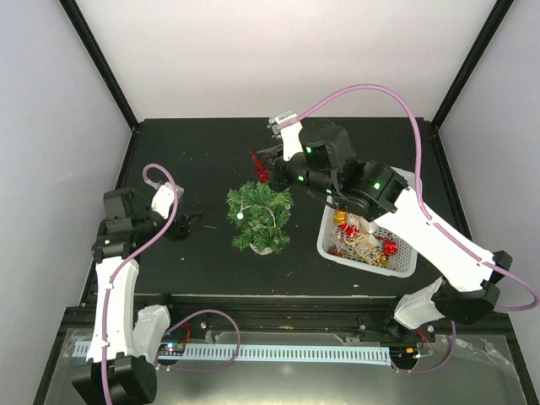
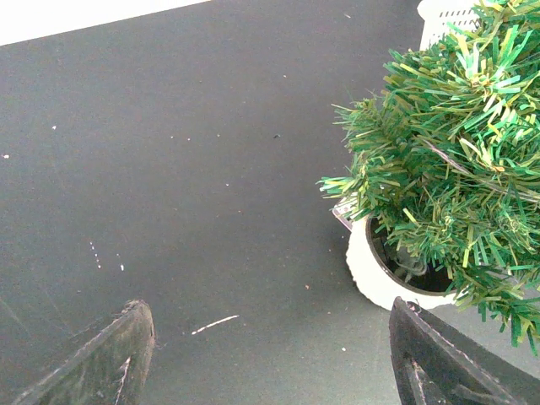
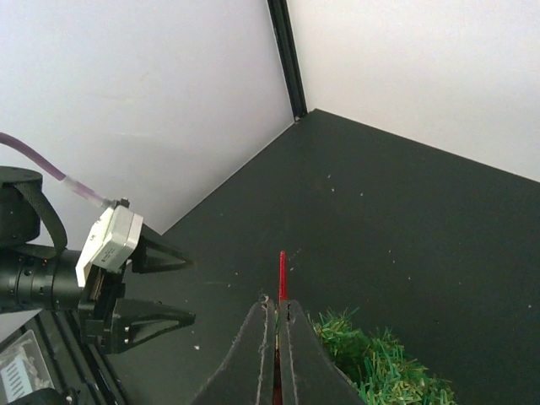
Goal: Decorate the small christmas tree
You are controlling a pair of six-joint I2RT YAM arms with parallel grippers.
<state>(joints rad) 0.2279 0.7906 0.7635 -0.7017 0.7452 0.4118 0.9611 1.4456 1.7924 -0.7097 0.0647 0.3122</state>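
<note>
The small christmas tree (image 1: 260, 216) stands mid-table with a white cord draped over its green branches. In the left wrist view the tree (image 2: 456, 160) fills the right side, its white base (image 2: 375, 274) on the black mat. My right gripper (image 1: 263, 171) hovers just behind the tree top, shut on a thin red ornament (image 1: 258, 165). Seen from the right wrist, the red ornament (image 3: 283, 272) pokes edge-on out of the gripper (image 3: 277, 302), with the tree (image 3: 380, 371) below to the right. My left gripper (image 1: 184, 224) hovers well above the table to the tree's left, open and holding nothing, its fingers (image 2: 126, 350) wide apart.
A white mesh basket (image 1: 408, 267) with gold, red and white ornaments (image 1: 364, 245) sits right of the tree, under the right arm. The left gripper (image 3: 156, 287) also shows in the right wrist view. White walls and black frame posts enclose the black mat (image 1: 202, 152).
</note>
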